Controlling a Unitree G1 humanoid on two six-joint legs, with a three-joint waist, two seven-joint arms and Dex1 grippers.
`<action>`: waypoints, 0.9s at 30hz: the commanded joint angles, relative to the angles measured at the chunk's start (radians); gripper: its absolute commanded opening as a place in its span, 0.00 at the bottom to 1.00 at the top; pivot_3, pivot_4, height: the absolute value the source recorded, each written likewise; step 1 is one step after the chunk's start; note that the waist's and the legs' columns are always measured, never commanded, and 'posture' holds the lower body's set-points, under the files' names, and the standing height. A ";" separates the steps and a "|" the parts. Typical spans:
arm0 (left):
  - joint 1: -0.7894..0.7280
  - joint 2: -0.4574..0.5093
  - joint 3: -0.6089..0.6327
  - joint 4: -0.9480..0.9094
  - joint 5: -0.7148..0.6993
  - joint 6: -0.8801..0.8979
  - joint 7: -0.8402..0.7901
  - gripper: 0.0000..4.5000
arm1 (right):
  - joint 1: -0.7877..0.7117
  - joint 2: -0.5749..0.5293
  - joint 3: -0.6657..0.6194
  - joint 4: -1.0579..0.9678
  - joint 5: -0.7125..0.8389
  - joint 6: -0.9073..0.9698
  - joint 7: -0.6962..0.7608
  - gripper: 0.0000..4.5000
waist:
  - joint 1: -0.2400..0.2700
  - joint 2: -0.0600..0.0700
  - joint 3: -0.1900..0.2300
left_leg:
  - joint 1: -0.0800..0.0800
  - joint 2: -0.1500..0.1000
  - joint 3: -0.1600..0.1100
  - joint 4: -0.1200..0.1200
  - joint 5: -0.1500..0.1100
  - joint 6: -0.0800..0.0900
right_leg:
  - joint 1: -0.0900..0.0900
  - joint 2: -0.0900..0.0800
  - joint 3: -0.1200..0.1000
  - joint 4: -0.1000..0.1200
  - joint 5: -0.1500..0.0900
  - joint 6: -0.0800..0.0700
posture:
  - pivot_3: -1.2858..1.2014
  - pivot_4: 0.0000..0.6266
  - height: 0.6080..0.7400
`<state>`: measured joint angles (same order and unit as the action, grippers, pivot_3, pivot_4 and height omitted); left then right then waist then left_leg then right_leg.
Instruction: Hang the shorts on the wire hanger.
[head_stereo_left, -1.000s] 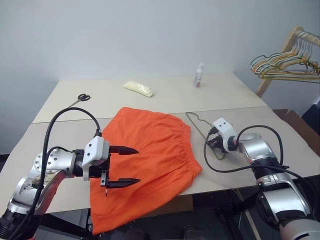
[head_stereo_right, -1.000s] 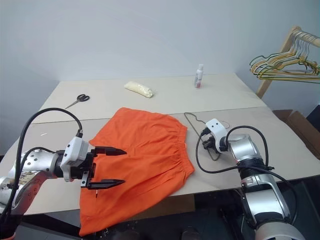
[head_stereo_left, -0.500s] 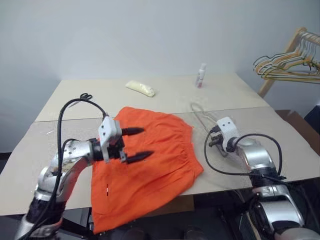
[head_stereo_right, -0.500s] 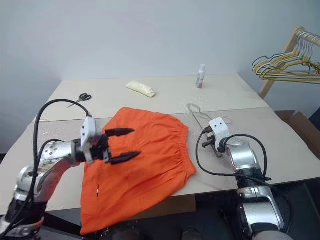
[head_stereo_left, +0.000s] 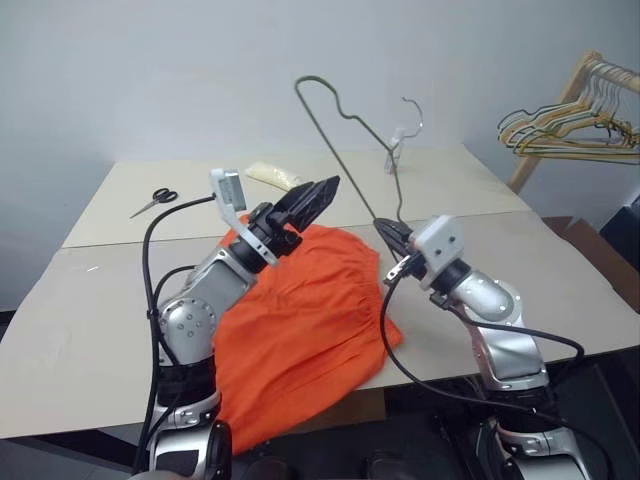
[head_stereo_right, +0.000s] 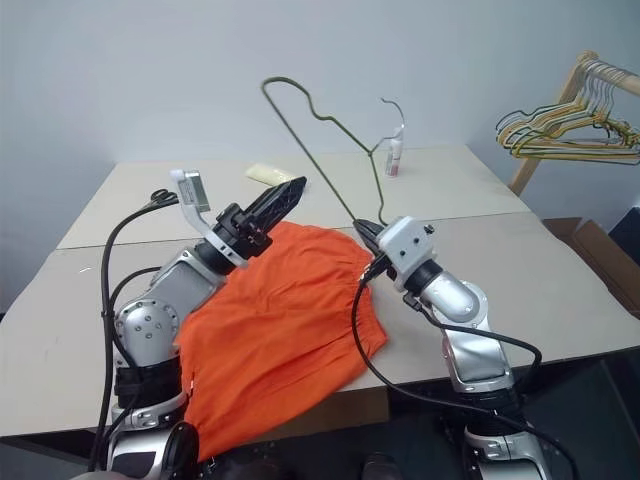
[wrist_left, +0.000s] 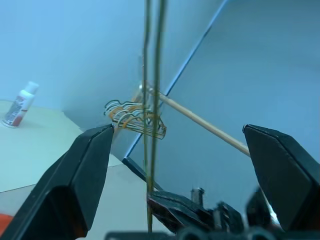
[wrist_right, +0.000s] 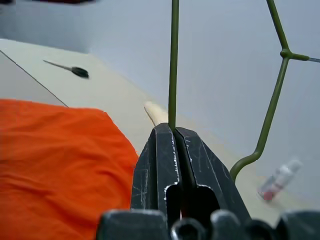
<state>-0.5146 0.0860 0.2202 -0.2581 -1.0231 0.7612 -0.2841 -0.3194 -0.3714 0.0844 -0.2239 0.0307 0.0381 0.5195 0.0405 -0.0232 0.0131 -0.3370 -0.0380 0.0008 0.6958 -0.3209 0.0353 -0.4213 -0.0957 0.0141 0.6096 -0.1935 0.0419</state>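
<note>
Wire hanger (head_stereo_left: 345, 115) is clamped upright in right fingers (head_stereo_left: 388, 232); left fingers (head_stereo_left: 322, 190) are spread apart beside it, above shorts (head_stereo_left: 300, 320); scissors (head_stereo_left: 155, 198) and bottle (head_stereo_left: 394, 158) sit upper frame on desk (head_stereo_left: 560, 290).

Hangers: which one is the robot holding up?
The thin green-grey wire hanger, pinched in the right gripper above the table. The other hangers hang bunched on the wooden rack far right.

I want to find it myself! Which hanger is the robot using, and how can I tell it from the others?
Look above the tan table with the orange shorts on it. The right gripper holds the wire hanger up in the air, shut on its wire. It is one thin olive-grey triangle, unlike the bunch of hangers on the wooden rack.
</note>
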 joint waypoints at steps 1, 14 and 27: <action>-0.047 -0.023 0.016 0.015 -0.006 -0.047 0.041 1.00 | -0.005 -0.004 0.025 -0.037 -0.042 -0.071 -0.012 0.01 | 0.001 0.000 0.000 | 0.000 0.000 0.000 0.000 0.000 0.000 | 0.000 0.000 0.000 0.000 0.000 0.000 | 0.56 0.00 1.00; -0.023 -0.029 -0.004 0.029 0.031 -0.095 0.066 0.29 | 0.000 -0.004 0.057 0.033 -0.135 -0.129 -0.050 0.00 | 0.003 0.000 0.000 | 0.000 0.000 0.000 0.000 0.000 0.000 | 0.000 0.000 0.000 -0.001 0.000 0.000 | 0.56 0.00 1.00; -0.019 -0.001 -0.047 0.030 0.121 -0.132 0.009 0.00 | -0.020 -0.021 0.070 0.053 -0.211 -0.193 -0.065 0.39 | 0.004 0.000 0.000 | 0.000 -0.001 0.000 0.000 0.000 0.000 | 0.000 0.000 0.000 -0.001 0.000 0.000 | 0.56 0.00 1.00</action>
<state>-0.5146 0.0764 0.1740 -0.2116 -0.9077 0.6643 -0.2507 -0.3100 -0.3822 0.1660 -0.1561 -0.1765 -0.1157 0.4702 0.0440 -0.0234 0.0132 -0.3372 -0.0395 0.0009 0.6958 -0.3208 0.0350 -0.4211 -0.0955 0.0140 0.6086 -0.1937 0.0416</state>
